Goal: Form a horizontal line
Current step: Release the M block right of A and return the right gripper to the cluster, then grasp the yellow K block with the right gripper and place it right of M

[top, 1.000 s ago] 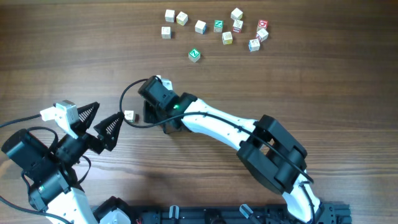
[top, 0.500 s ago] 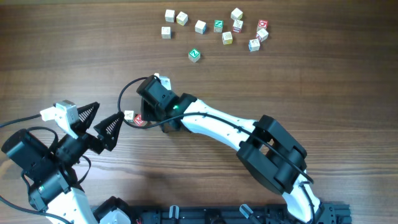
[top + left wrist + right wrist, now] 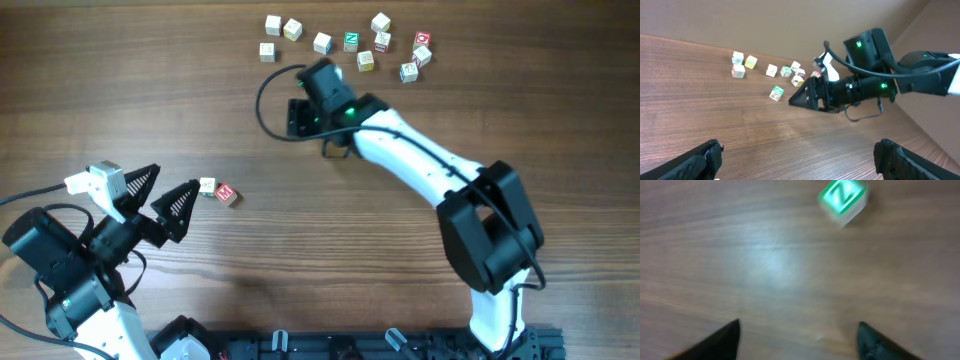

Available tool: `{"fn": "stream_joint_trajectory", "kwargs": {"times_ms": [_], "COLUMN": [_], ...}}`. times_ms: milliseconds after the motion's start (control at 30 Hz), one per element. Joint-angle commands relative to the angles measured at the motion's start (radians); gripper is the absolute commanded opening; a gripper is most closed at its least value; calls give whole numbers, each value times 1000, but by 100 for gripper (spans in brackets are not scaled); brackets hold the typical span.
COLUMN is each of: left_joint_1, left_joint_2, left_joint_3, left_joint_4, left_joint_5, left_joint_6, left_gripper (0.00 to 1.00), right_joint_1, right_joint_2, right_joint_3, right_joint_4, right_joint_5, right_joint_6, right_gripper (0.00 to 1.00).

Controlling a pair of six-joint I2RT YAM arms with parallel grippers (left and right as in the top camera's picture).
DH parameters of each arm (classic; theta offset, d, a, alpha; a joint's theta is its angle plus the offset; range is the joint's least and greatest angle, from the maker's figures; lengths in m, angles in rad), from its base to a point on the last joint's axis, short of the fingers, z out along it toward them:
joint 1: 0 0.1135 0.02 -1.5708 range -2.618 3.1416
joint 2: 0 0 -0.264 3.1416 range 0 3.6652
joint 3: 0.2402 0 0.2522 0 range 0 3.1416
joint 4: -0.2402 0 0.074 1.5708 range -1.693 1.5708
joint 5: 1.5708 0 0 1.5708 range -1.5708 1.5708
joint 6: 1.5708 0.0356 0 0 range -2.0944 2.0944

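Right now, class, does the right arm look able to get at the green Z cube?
Probably yes. The right arm hangs just short of the green Z cube, jaws open toward it, with only bare table between.

The desk (image 3: 120, 80) is seen as dark brown wood with a fine grain, and a soft sheen is caught just ahead of the right claw (image 3: 797, 325). Its fingers (image 3: 722, 337) are shown in matt black plastic. Beyond them, the green-faced cube (image 3: 842, 197) is made of pale wood with a printed face
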Motion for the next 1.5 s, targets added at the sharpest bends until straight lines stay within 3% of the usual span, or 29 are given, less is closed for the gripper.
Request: {"fn": "stream_joint_trajectory", "kwargs": {"times_ms": [0, 133, 300, 500, 800, 900, 1000, 1167, 1367, 1467], "left_joint_1": [-4, -4, -4, -4, -4, -4, -4, -4, -4, -4], "left_joint_2": [-5, -5, -5, -5, -5, -5, -5, -5, -5, -5], "left_joint_3": [-5, -5, -4, -4, -5, -5, -4, -5, -4, -5], "left_joint_4": [3, 3, 3, 3, 3, 3, 3, 3, 3, 3], "left_joint_5": [0, 0, 0, 0, 0, 0, 0, 0, 0, 0], "left_joint_6": [19, 19, 19, 19, 19, 19, 19, 19, 19, 19], "left_gripper": [100, 100, 100, 100, 100, 100, 100, 100, 100, 100], "right_joint_1": [-48, -125, -212, -260, -260, -260, -260, -260, -256, -251], "right_joint_2": [-32, -32, 17, 200, 378, 397, 399, 339, 119, 2], "right_joint_3": [45, 107, 108, 108, 108, 108, 108, 108, 108, 108], "right_joint_4": [-20, -16, 169, 409, 578, 579, 557, 466, 235, 86], "right_joint_5": [-8, -7, 11, 64, 147, 147, 146, 147, 138, -18], "right_joint_6": [-143, -219, -319, -322, -317, -317, -317, -318, -314, -312], "right_gripper": [84, 90, 91, 91, 90, 81, 56, 33, 21, 20]}}
